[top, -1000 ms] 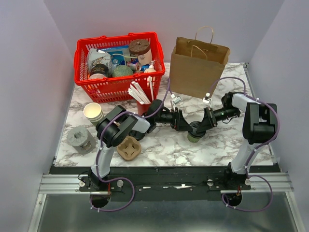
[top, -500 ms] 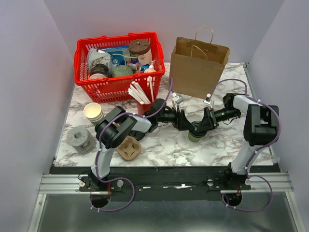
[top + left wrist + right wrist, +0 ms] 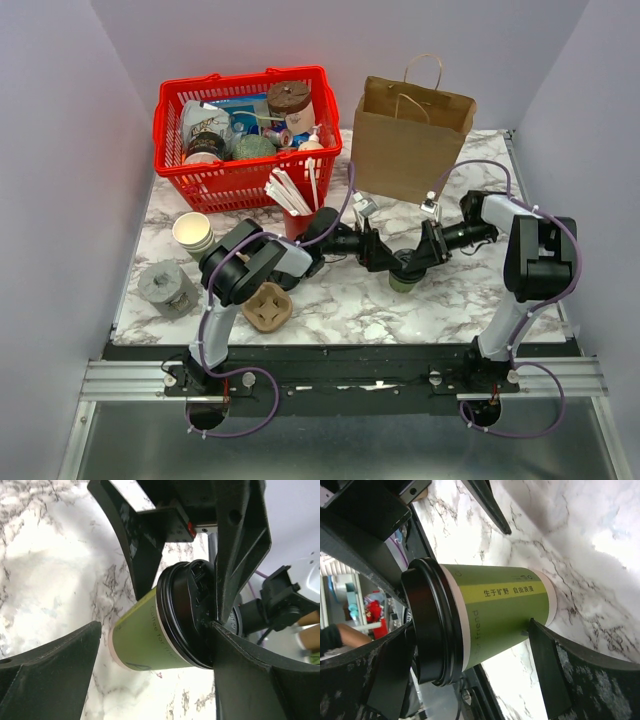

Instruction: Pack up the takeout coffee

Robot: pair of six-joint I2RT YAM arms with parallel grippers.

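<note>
Nearest us, well off to the near-left of both jaws, a brown moulded-pulp cup carrier (image 3: 268, 306) sits on the white marble-pattern tabletop (image 3: 360, 310). The small green, pale-banded, black-lidded paper takeout coffee cup (image 3: 495, 610) stands upright on the marble, right where the two arms meet. Left gripper (image 3: 155, 627): jaws wide apart, one finger at the lid face, the other low beside the base, not clamped. Right gripper (image 3: 467, 625): jaws likewise spread, straddling the cup from lid to base; we can't confirm contact. Left of the jaws and a bit farther we see a stack of lidless cream paper cups (image 3: 192, 233). Beyond that is a red plastic basket (image 3: 245, 180) full of goods. Straight behind the jaws stands a brown paper bag with handles (image 3: 410, 140).
</note>
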